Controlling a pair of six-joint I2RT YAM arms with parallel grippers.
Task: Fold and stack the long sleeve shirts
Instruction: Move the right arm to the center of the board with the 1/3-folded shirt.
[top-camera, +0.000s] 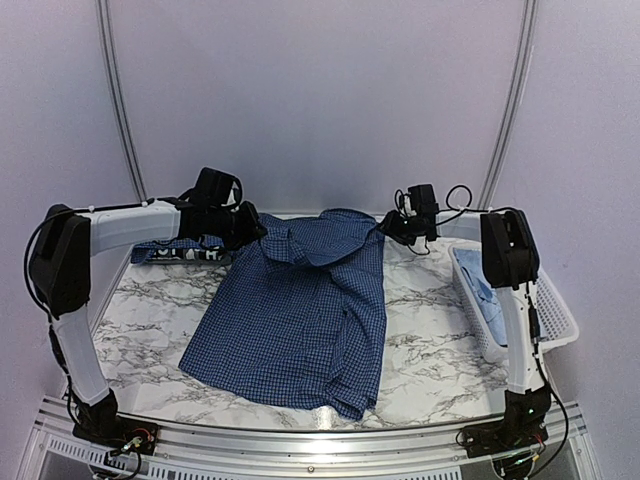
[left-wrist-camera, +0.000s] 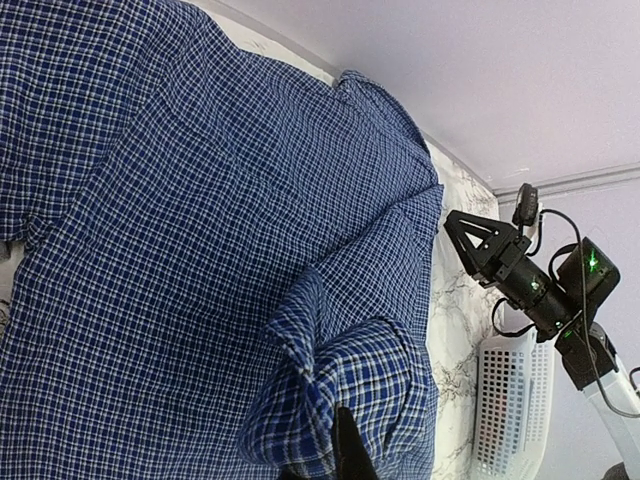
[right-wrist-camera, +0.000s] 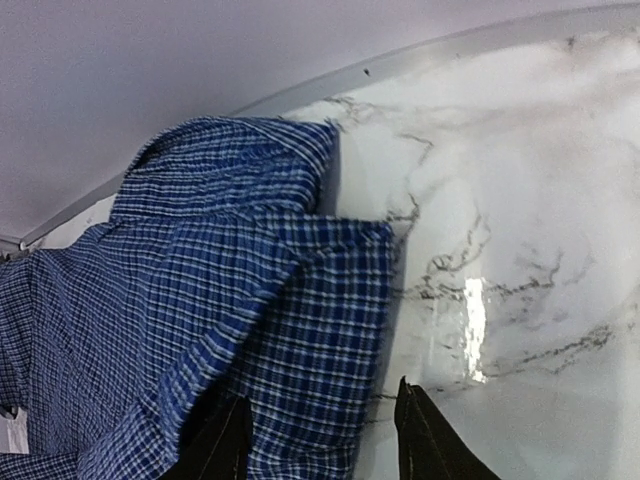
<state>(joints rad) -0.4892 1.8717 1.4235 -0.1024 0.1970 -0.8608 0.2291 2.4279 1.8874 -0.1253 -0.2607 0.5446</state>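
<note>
Top view: dark blue checked shirt (top-camera: 300, 320) lies spread at the middle of the marble counter (top-camera: 150, 320), collar toward 12 o'clock, hem toward 6, so it is laid out ready for a first fold. Left tool (top-camera: 250, 228) sits at the shirt's shoulder at 11 o'clock and right tool (top-camera: 392, 228) at the opposite shoulder at 1 o'clock; the left holds its corner and the right has yet to grip, likely so the top edge can be carried evenly. Dark strip with white lettering lies at 10 o'clock under the left arm, waiting its turn. White slatted basket (top-camera: 555, 315) stands at 3 o'clock with pale blue cloth (top-camera: 484, 292) inside. Left wrist view: checked cloth puckers up around one dark finger (left-wrist-camera: 350, 450) at 6 o'clock; its partner is hidden, but this tool is clenched, and the gathered cloth suggests a pinch. Right wrist view: both fingers (right-wrist-camera: 215, 445) stand apart at 6 o'clock, released, straddling the shirt's corner edge on the counter. Judgement: the right-hand grasp is not yet made.
</note>
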